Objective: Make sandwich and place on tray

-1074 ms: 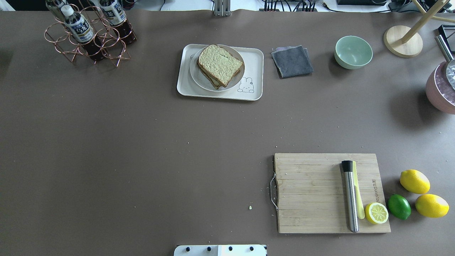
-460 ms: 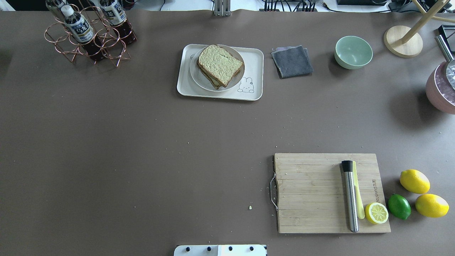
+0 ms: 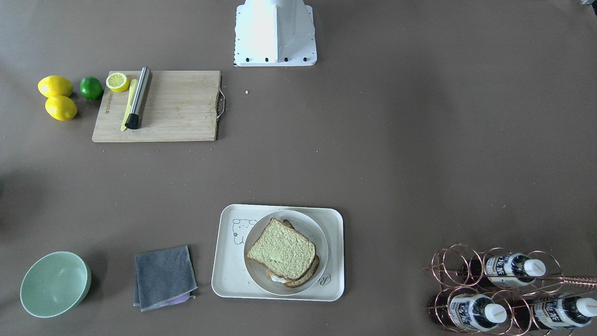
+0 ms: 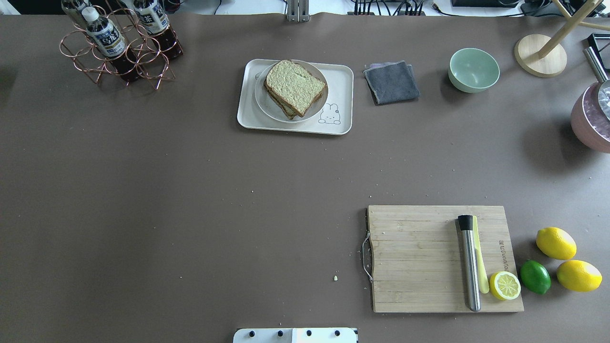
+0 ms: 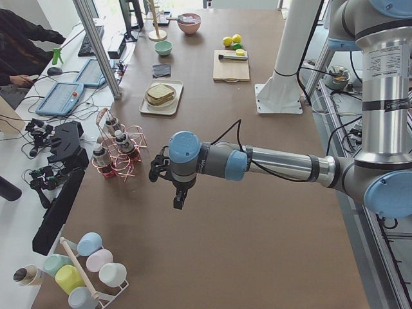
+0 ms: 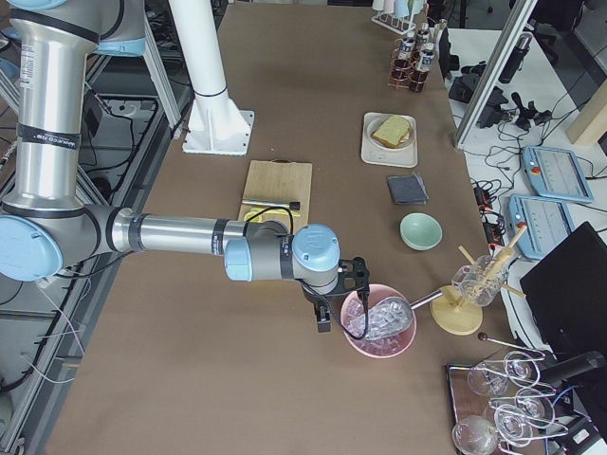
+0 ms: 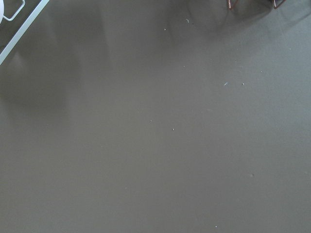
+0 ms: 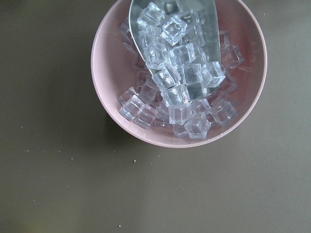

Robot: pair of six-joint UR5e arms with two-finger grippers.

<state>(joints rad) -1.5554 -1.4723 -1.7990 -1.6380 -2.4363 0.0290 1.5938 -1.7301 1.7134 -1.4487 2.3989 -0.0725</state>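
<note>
The sandwich [image 4: 294, 88], two pale greenish bread slices with white egg showing at its edge [image 3: 282, 252], lies on a small round white plate [image 4: 267, 107]. The plate stands on the cream tray [image 4: 343, 76] at the table's far middle. Neither gripper shows in the overhead or front views. In the exterior left view my left gripper [image 5: 179, 201] hangs over bare table near the bottle rack. In the exterior right view my right gripper [image 6: 324, 322] hangs beside a pink bowl of ice. I cannot tell whether either is open or shut. Both are far from the tray.
A wooden cutting board [image 4: 419, 257] with a steel muddler, a yellow knife and a half lemon lies near right. Two lemons and a lime [image 4: 534, 276] lie beside it. A grey cloth [image 4: 391, 82], green bowl [image 4: 473, 69], bottle rack [image 4: 119, 45] and pink ice bowl [image 8: 180, 73] stand around.
</note>
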